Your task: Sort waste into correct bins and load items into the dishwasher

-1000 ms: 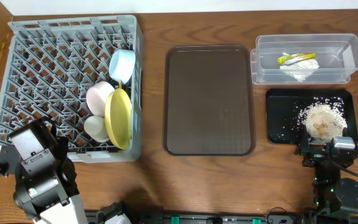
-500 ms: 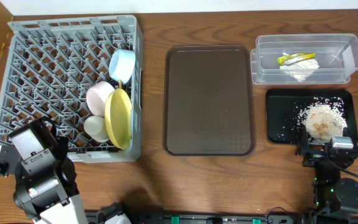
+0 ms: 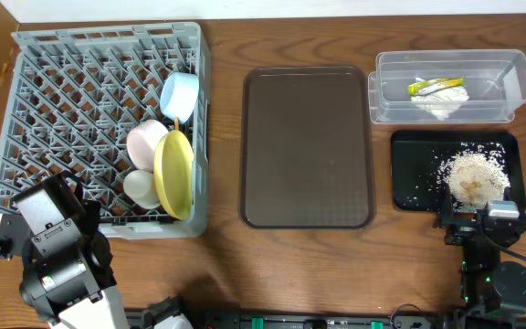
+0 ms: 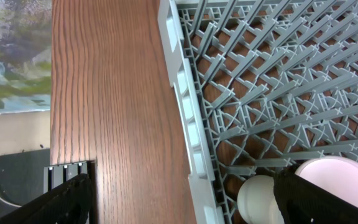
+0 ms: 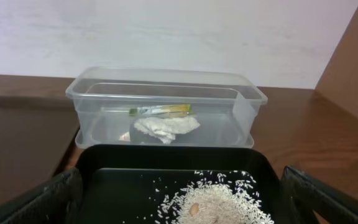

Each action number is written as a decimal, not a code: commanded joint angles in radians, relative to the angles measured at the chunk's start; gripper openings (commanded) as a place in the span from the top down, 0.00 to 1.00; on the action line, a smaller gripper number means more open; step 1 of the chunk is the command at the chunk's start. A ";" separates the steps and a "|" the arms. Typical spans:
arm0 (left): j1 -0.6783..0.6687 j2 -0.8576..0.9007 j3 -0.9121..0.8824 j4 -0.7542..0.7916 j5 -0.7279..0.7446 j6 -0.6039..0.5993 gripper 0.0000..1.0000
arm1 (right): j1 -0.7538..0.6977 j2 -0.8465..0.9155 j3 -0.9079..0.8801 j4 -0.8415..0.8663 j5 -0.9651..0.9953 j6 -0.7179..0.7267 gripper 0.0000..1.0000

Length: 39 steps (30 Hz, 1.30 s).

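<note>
The grey dish rack (image 3: 80, 91) holds the pale yellow plate (image 3: 173, 174) on edge, the light blue bowl (image 3: 180, 94), the pinkish-white bowl (image 3: 144, 143) and the white cup (image 3: 139, 187). I cannot make out the chopsticks. The clear tub (image 3: 519, 87) holds the white napkin (image 3: 441, 99) and the yellow-green wrapper (image 3: 432, 85). The black tray (image 3: 409, 174) holds the beige food scraps (image 3: 471, 174). My left gripper (image 4: 185, 196) is open and empty over the rack's front left wall (image 4: 188, 124), with the cup (image 4: 260, 199) beside it. My right gripper (image 5: 179, 199) is open and empty at the black tray's near edge (image 5: 104, 168).
The dark brown serving tray (image 3: 307, 146) lies bare between the rack and the bins. Both arm bases sit at the table's front edge, the left one (image 3: 57, 256) and the right one (image 3: 487, 265). Bare wood table (image 4: 110, 93) runs left of the rack.
</note>
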 commanded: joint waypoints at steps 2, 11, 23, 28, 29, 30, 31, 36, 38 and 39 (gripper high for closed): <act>0.004 -0.001 0.012 -0.004 -0.013 -0.009 0.06 | -0.008 -0.007 -0.001 -0.005 0.011 -0.016 0.01; 0.004 0.026 0.012 -0.037 -0.006 -0.009 0.06 | -0.008 -0.007 -0.001 -0.005 0.011 -0.016 0.01; -0.269 -0.055 -0.175 0.260 0.062 0.091 0.06 | -0.008 -0.007 -0.001 -0.005 0.011 -0.016 0.01; -0.402 -0.166 -0.387 0.520 0.063 0.224 0.06 | -0.008 -0.007 -0.001 -0.005 0.010 -0.016 0.01; -0.420 -0.184 -0.423 0.554 0.063 0.244 0.06 | -0.008 -0.007 -0.001 -0.005 0.011 -0.016 0.01; -0.441 -0.206 -0.472 0.599 0.063 0.272 0.06 | -0.008 -0.007 -0.001 -0.005 0.011 -0.016 0.01; -0.455 -0.220 -0.506 0.629 0.063 0.288 0.06 | -0.008 -0.007 -0.001 -0.005 0.011 -0.016 0.01; -0.482 -0.322 -0.695 0.795 0.095 0.322 0.06 | -0.008 -0.007 -0.001 -0.005 0.011 -0.016 0.01; -0.483 -0.372 -0.761 0.862 0.144 0.343 0.06 | -0.008 -0.007 -0.001 -0.005 0.011 -0.016 0.01; -0.483 -0.398 -0.795 0.904 0.181 0.365 0.06 | -0.008 -0.007 -0.001 -0.005 0.011 -0.016 0.01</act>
